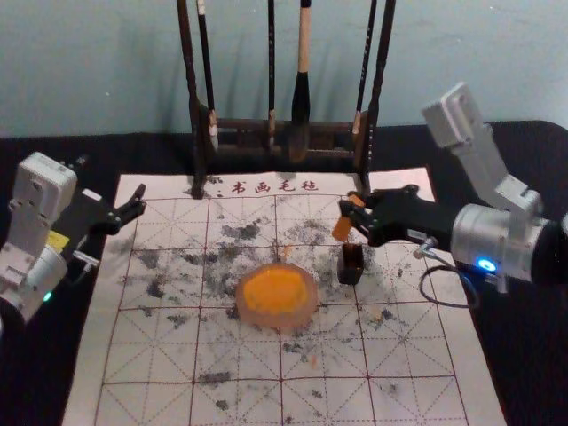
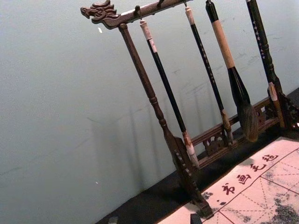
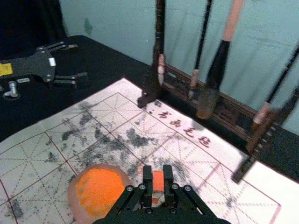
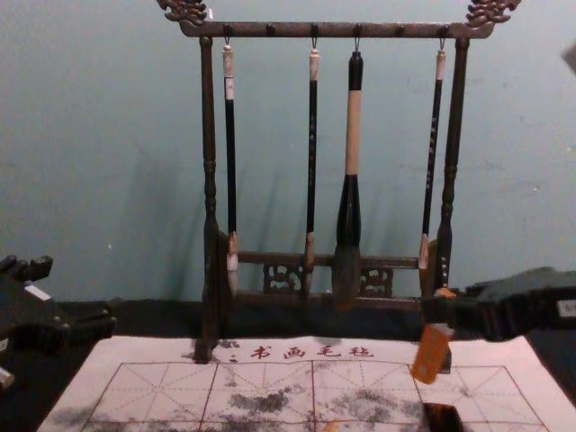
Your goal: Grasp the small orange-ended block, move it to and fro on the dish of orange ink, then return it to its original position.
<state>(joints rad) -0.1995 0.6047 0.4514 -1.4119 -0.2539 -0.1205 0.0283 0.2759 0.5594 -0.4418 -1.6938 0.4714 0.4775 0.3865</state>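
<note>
Dish [image 1: 280, 321] of ink [image 1: 273, 290], block [image 1: 343, 229] in right pincer [image 1: 351, 213] nearby

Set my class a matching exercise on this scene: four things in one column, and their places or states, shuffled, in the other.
Column 1
1. orange-ended block
2. ink dish
3. hanging brushes
4. small dark box

Column 2
A. below the top bar of the wooden rack
B. on the gridded mat, to the right of the round dish
C. gripped in the right hand
D. holding orange ink

Right pairs: 1-C, 2-D, 3-A, 4-B
</note>
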